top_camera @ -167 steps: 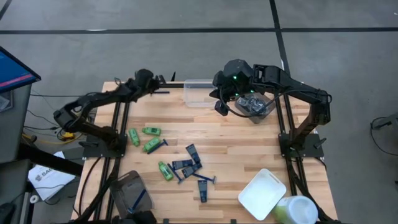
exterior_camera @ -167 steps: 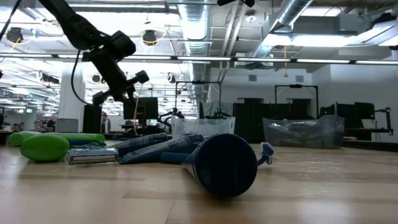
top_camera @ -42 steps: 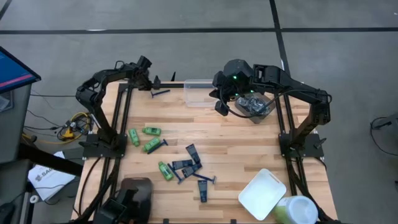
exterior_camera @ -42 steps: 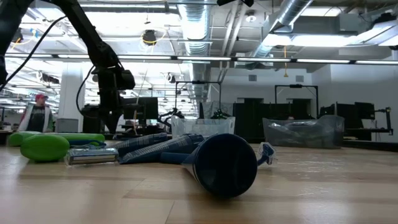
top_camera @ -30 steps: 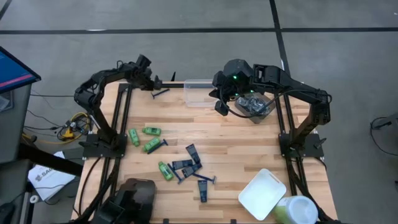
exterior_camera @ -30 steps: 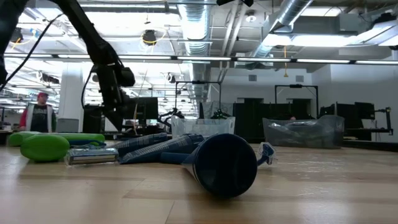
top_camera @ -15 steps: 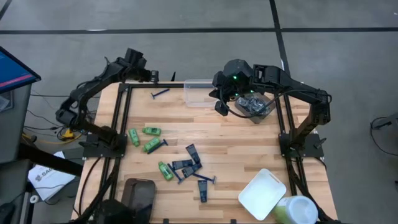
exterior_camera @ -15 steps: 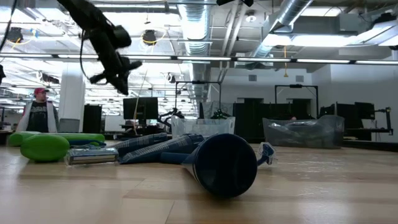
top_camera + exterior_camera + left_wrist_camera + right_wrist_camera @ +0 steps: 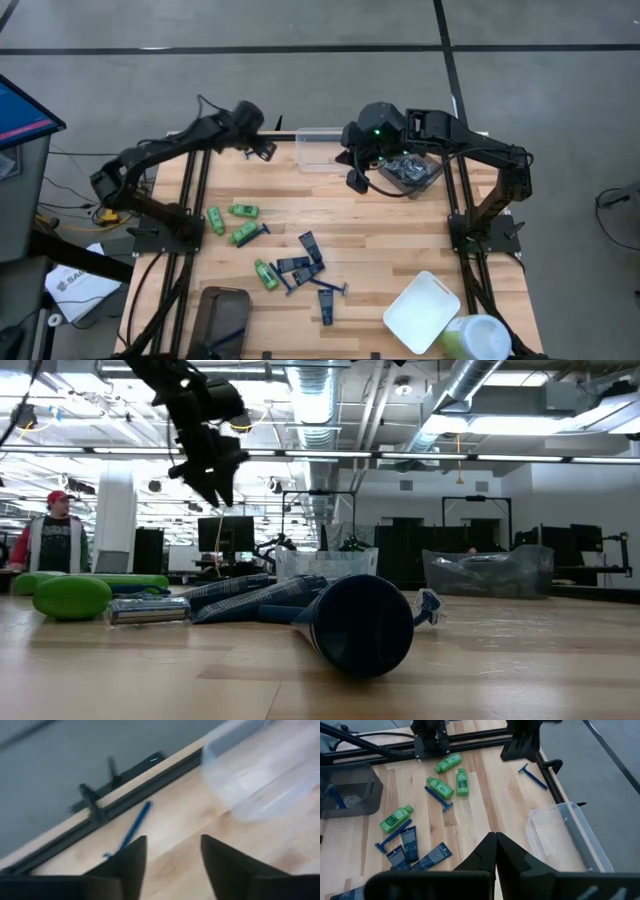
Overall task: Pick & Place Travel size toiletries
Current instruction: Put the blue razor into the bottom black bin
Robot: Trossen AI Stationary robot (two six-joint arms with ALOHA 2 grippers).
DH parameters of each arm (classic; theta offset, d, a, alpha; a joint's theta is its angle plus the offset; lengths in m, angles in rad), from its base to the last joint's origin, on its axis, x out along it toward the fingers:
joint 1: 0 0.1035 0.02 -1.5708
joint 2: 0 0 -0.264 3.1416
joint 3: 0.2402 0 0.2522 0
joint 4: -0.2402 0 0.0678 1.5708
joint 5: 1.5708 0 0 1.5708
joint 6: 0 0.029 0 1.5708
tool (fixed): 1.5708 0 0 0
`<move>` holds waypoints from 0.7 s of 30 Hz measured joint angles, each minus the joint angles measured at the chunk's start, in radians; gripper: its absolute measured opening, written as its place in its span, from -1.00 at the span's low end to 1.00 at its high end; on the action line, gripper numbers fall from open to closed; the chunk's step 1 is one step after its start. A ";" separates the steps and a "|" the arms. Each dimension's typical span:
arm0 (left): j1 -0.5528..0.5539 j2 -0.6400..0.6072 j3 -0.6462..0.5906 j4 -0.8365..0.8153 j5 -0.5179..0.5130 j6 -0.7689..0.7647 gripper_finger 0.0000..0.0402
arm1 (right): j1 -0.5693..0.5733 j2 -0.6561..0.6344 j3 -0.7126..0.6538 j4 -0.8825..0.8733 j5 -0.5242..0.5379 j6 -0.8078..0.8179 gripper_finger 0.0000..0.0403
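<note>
Green mini bottles point(image 9: 243, 211), navy tubes point(image 9: 310, 250) and blue razors point(image 9: 331, 288) lie flat in the middle of the table. One more blue razor point(image 9: 131, 830) lies flat by the far edge, left of the clear tub point(image 9: 318, 148). My left gripper point(image 9: 262, 150) hangs open above that razor, its fingers point(image 9: 127, 865) short of it and touching nothing. My right gripper point(image 9: 355, 178) is shut and empty, raised beside the clear tub's right end; its own view shows the far razor point(image 9: 532, 776).
A clear tub holding dark items point(image 9: 410, 168) stands far right. A grey-brown tub point(image 9: 222, 320) with a razor in it sits at the near left, a white tub point(image 9: 422, 312) at the near right. A person point(image 9: 50, 540) stands beyond the table.
My left gripper has risen from the far razor, swung toward the table's right edge over it, rolled, and opened. The razor stays flat on the table by the far edge.
</note>
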 joint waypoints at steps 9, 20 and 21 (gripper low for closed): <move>-0.095 0.163 -0.001 -0.141 0.055 -0.118 0.24 | -0.001 0.000 0.000 -0.008 0.000 -0.007 -1.00; -0.186 0.301 0.000 0.061 0.104 0.078 -0.05 | -0.001 0.000 0.000 -0.029 0.000 -0.028 -1.00; -0.164 0.320 -0.001 0.055 0.082 0.056 -0.09 | -0.001 0.000 0.000 -0.031 0.000 -0.028 -1.00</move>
